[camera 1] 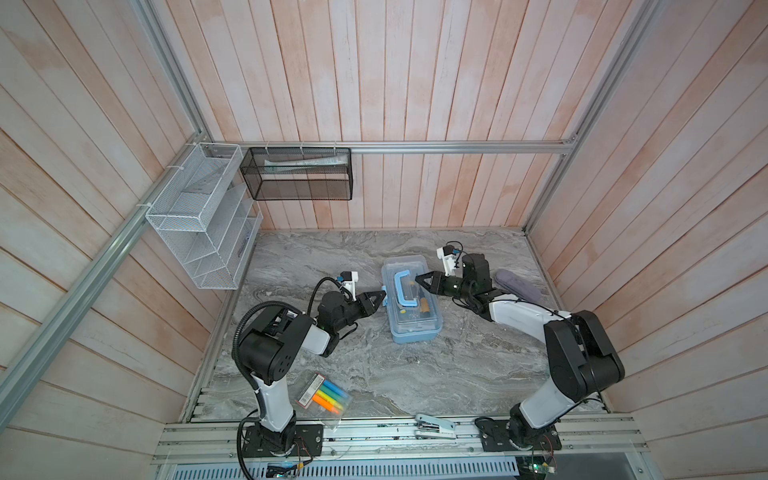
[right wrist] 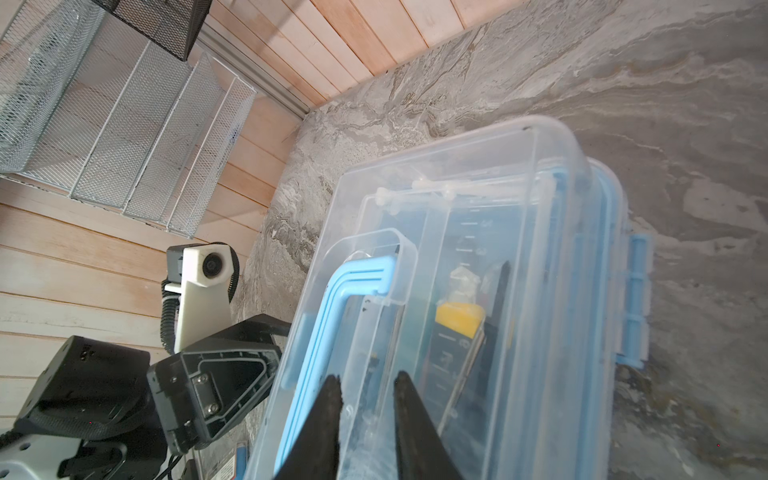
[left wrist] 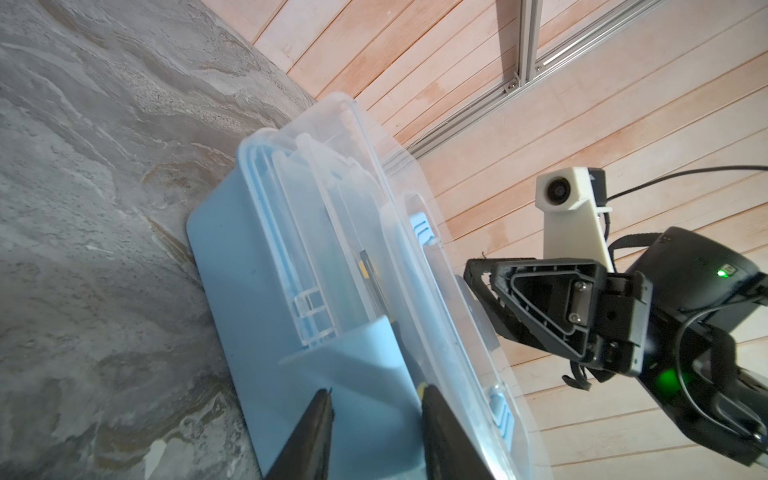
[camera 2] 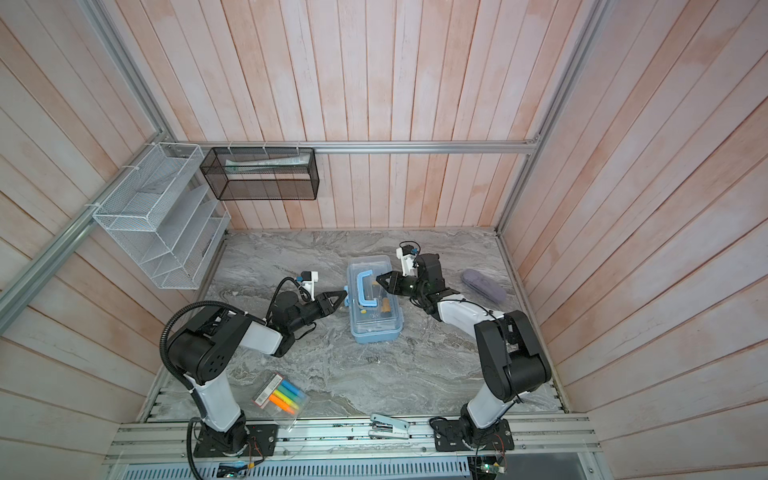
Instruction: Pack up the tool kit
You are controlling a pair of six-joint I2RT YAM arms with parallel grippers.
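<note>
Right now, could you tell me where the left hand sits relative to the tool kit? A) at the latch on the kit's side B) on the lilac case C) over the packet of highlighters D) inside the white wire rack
A: in a top view the left hand meets the side of the tool kit, and the left wrist view shows its fingers flanking the blue latch.

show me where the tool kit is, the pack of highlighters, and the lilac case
tool kit [camera 1: 415, 328]: top view, on the clear lid near its front end.
pack of highlighters [camera 1: 326, 395]: top view, on the coloured pens inside the clear packet.
lilac case [camera 1: 517, 284]: top view, on the middle of its top.
</note>
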